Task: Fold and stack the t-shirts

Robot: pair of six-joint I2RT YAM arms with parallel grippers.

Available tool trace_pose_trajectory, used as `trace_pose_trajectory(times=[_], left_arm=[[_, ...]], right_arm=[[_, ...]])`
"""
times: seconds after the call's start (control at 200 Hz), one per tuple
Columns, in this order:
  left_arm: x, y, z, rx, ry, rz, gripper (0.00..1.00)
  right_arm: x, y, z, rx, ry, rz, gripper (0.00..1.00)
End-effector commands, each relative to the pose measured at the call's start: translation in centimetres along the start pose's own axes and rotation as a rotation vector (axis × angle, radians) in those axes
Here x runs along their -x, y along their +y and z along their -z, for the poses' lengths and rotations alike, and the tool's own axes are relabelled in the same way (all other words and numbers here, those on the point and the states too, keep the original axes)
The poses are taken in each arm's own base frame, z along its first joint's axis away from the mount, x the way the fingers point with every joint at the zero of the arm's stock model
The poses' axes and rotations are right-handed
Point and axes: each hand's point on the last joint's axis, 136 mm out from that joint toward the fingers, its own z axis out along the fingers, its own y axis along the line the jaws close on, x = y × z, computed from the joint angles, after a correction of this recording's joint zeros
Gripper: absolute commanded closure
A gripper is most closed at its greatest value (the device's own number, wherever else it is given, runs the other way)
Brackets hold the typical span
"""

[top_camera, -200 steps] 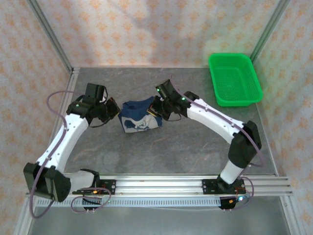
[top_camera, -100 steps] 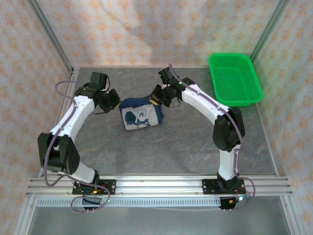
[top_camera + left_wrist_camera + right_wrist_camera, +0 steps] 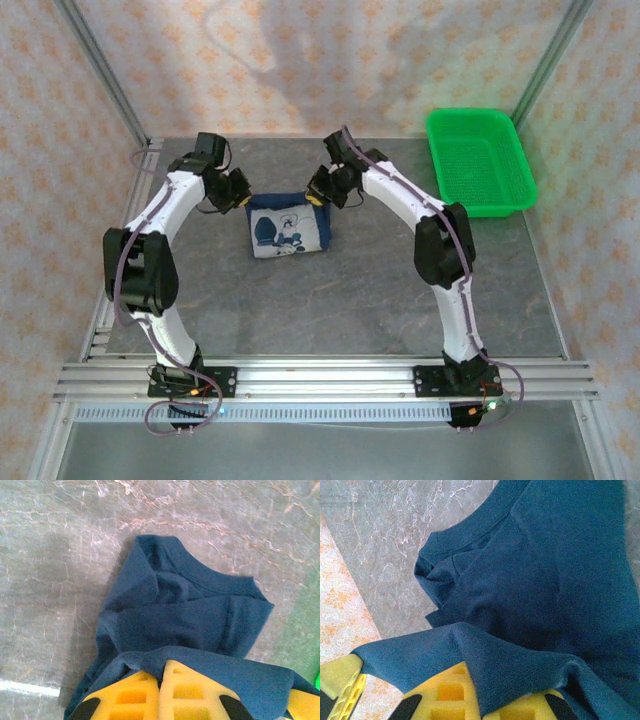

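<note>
The dark navy t-shirt is held up near the back middle of the table, its white cartoon print facing up. My left gripper is at the shirt's upper left corner, and my right gripper is at its upper right corner. In the left wrist view the yellow fingers are pressed together with a fold of navy cloth pinched between them. In the right wrist view navy cloth drapes over the yellow fingers, which are shut on it.
A bright green mesh basket stands at the back right corner. Patterned walls and metal posts close in the back and sides. The grey marbled table lies bare in front of the shirt.
Both grippers have carried the shirt's edge toward the back of the table. The shirt has been drawn out flatter and squarer, with its print turned up more fully.
</note>
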Motion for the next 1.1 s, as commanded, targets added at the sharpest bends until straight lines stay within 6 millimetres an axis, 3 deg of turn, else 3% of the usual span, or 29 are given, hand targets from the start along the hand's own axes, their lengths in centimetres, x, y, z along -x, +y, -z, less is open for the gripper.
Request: trace_pose_trajectory(times=[0.0,0.07,0.175,0.225,0.255,0.365,0.43,0.53,0.6,0.615,0.64,0.696,0.736,0.761,0.801,0.881,0.971,1.096], left_arm=[[2.4,-0.5,-1.5,-0.018,-0.024,-0.011,1.00],[3.3,-0.9,-3.8,-0.026,0.000,0.004,0.99],[6.3,-4.0,-4.9,-0.117,-0.014,0.044,0.65],[7.9,-6.1,-4.4,-0.161,-0.030,0.040,0.51],[9.0,-7.8,-3.5,-0.195,-0.052,0.031,0.48],[13.0,-12.8,1.7,-0.306,-0.151,-0.010,0.37],[14.1,-15.2,5.2,-0.370,-0.198,-0.041,0.29],[13.7,-16.7,9.2,-0.419,-0.225,-0.090,0.27],[12.5,-16.0,10.8,-0.399,-0.226,-0.120,0.27],[12.2,-15.8,11.3,-0.395,-0.231,-0.129,0.27],[11.7,-15.4,11.8,-0.381,-0.236,-0.149,0.27],[10.8,-14.2,13.7,-0.348,-0.276,-0.181,0.26],[10.2,-12.7,14.3,-0.321,-0.296,-0.189,0.24],[9.7,-12.2,15.9,-0.322,-0.328,-0.198,0.23],[9.1,-10.9,17.0,-0.312,-0.362,-0.197,0.19],[7.5,-8.6,18.8,-0.288,-0.422,-0.210,0.11],[5.2,-5.6,18.8,-0.230,-0.433,-0.210,0.06],[1.7,-1.5,16.8,-0.151,-0.362,-0.199,0.05]], right_arm=[[2.0,-0.6,-1.6,-0.007,-0.002,-0.011,0.97],[3.8,-0.8,-2.7,0.004,-0.007,-0.022,0.92],[7.6,-0.4,-3.8,0.076,-0.048,-0.075,0.81],[9.9,0.8,-3.3,0.155,-0.087,-0.097,0.67],[11.1,1.4,-2.7,0.191,-0.114,-0.107,0.61],[14.6,4.0,1.4,0.300,-0.203,-0.094,0.53],[14.7,5.1,3.9,0.312,-0.235,-0.049,0.53],[13.5,4.4,6.2,0.254,-0.258,-0.008,0.52],[12.1,4.3,8.5,0.244,-0.281,0.019,0.51],[11.7,3.5,8.0,0.227,-0.271,0.017,0.50],[11.2,3.9,9.5,0.242,-0.288,0.036,0.49],[9.8,2.6,10.4,0.219,-0.295,0.065,0.42],[8.7,2.3,12.4,0.218,-0.322,0.096,0.37],[8.3,1.5,12.7,0.197,-0.337,0.116,0.33],[6.9,1.0,14.9,0.193,-0.378,0.153,0.27],[4.9,-0.6,17.2,0.161,-0.414,0.205,0.22],[2.5,-2.6,18.1,0.146,-0.401,0.227,0.20],[-1.0,-5.3,18.1,0.156,-0.355,0.230,0.19]])
